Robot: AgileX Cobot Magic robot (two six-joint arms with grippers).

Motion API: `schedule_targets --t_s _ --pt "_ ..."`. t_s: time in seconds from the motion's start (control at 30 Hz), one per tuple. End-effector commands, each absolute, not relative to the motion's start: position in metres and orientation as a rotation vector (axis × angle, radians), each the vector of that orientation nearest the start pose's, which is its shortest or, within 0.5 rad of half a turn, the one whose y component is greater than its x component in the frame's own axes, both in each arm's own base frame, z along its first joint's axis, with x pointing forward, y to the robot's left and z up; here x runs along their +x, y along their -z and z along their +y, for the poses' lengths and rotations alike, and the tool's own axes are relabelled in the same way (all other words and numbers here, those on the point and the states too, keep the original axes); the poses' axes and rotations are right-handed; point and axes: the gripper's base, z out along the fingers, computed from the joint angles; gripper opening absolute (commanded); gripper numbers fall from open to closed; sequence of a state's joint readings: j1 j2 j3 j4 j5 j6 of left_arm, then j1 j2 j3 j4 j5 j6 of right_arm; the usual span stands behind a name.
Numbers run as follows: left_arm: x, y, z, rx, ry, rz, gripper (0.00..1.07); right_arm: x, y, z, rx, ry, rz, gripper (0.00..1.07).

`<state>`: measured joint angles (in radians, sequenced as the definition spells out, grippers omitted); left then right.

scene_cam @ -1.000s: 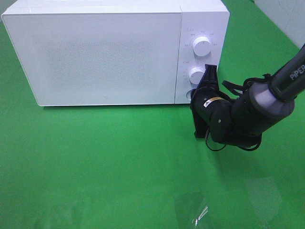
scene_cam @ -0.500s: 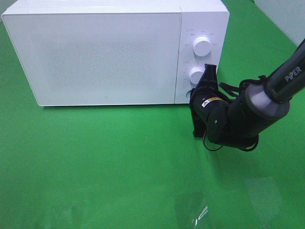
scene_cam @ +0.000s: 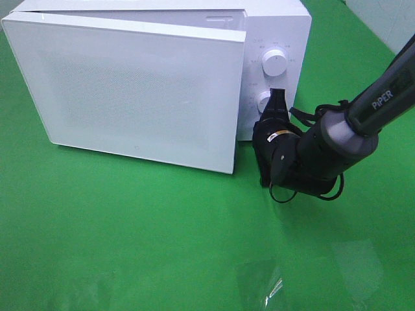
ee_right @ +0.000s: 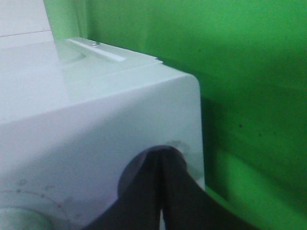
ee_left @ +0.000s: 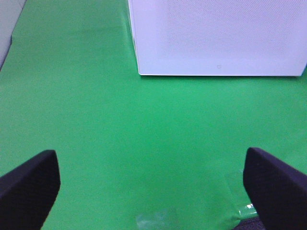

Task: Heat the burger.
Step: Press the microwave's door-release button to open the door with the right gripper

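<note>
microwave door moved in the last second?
Yes. The door has swung out at its right edge, away from the control panel, hinged on the left; earlier it sat flush.

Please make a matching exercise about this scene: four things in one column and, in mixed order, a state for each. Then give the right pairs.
1. microwave door
2. left gripper
3. right gripper
4. upper knob

A. shut, at the lower part of the control panel
B. white and round, nothing touching it
C. swung partly open
D. open, above the green cloth

Pairs: 1-C, 2-D, 3-A, 4-B
</note>
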<state>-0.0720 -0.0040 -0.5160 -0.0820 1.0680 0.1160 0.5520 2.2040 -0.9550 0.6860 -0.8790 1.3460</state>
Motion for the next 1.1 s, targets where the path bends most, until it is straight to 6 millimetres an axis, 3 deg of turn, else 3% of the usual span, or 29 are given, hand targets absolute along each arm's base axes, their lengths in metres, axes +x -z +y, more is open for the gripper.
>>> schedule_targets --t_s 0.03,0.6,0.93,1.1 --pt "-0.012 -0.281 -0.006 0.188 0.079 2.003 0.96 0.386 -0.123 0.158 1.28 -1.204 1.113 0.0" --pt "-0.012 -0.281 -0.006 0.188 0.079 2.003 0.96 0.381 -0.128 0.158 1.265 -1.202 1.127 0.0" --pt "-0.012 -0.281 -0.006 0.188 0.079 2.003 0.96 0.366 -0.124 0.157 1.275 -1.189 1.249 0.0" --pt "-0.012 -0.281 -0.006 0.188 0.079 2.003 0.96 0.344 -0.113 0.164 1.307 -1.167 1.377 0.0"
